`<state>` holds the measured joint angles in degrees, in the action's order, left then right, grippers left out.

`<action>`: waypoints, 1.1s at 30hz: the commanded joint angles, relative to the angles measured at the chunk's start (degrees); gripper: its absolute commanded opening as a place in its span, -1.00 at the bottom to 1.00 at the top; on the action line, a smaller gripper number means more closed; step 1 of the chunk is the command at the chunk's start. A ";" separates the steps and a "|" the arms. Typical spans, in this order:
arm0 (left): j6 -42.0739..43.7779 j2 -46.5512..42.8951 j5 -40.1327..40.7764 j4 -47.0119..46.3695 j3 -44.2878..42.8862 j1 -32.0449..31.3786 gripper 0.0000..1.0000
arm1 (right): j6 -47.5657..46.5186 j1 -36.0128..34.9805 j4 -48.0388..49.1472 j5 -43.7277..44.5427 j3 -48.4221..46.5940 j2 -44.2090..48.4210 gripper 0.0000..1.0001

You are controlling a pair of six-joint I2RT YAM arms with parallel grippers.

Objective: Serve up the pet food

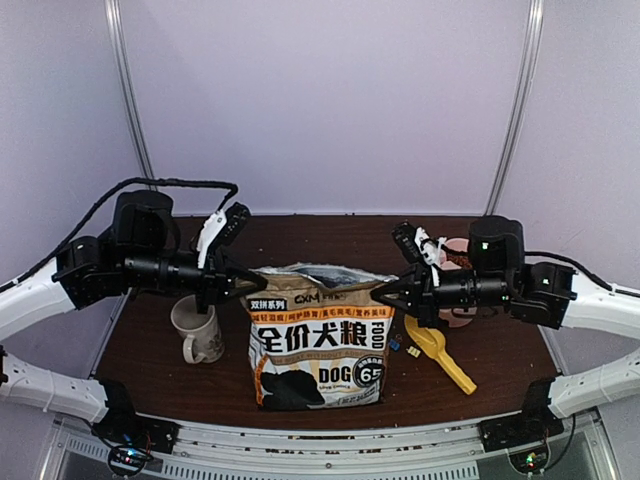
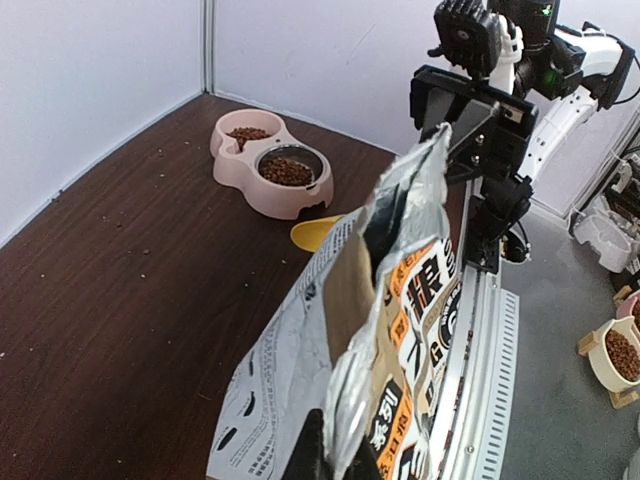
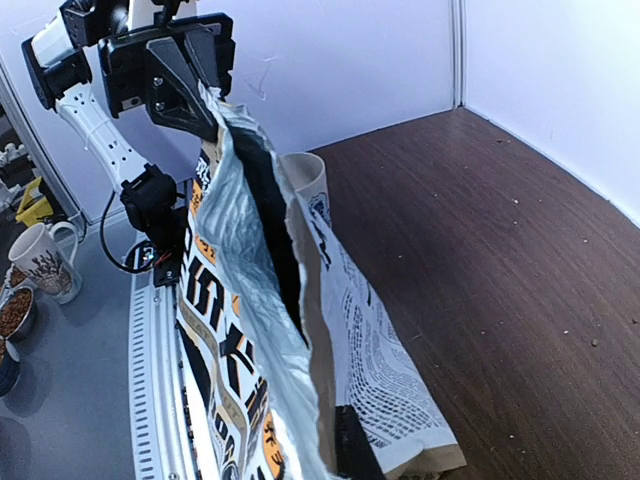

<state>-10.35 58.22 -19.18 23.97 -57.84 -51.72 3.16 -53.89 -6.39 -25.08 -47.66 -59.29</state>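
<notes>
Upright mid-worktop (image 1: 150,360): dog food bag (image 1: 318,345), mouth pulled apart. The left fingers (image 1: 252,276) are clamped on its left top corner, the right fingers (image 1: 382,293) on its right top corner. Reddish-brown kibble (image 2: 286,171) fills both wells of the pink double bowl (image 2: 270,205) behind the right arm. Bag contents not visible. White mug (image 1: 197,335) left of bag, yellow scoop (image 1: 440,355) right
</notes>
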 commanded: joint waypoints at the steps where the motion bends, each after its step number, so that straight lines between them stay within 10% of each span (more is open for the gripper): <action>1: 3.25 -0.46 -2.10 2.03 -7.42 1.74 -1.00 | -1.08 0.47 -5.88 0.87 -6.31 2.88 -1.00; 15: 7.92 3.68 -21.02 7.29 -10.28 9.71 -1.00 | 4.78 4.30 -6.77 0.22 -0.67 9.68 -1.00; 19: 7.80 5.65 -20.58 5.19 -9.25 9.70 -1.00 | 4.21 4.27 -9.93 -1.15 -3.85 5.92 -0.54; 25: 7.07 5.01 -19.18 2.89 -8.62 9.65 -0.14 | -0.05 3.51 -20.04 -1.66 -14.86 0.32 0.29; 33: 5.44 1.46 -15.26 0.88 -2.82 9.63 0.56 | -6.17 -2.97 -30.69 4.33 -29.08 -10.19 0.61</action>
<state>-3.92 61.93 -36.62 28.71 -63.64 -42.41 1.02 -54.19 -30.39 -24.53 -71.50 -65.12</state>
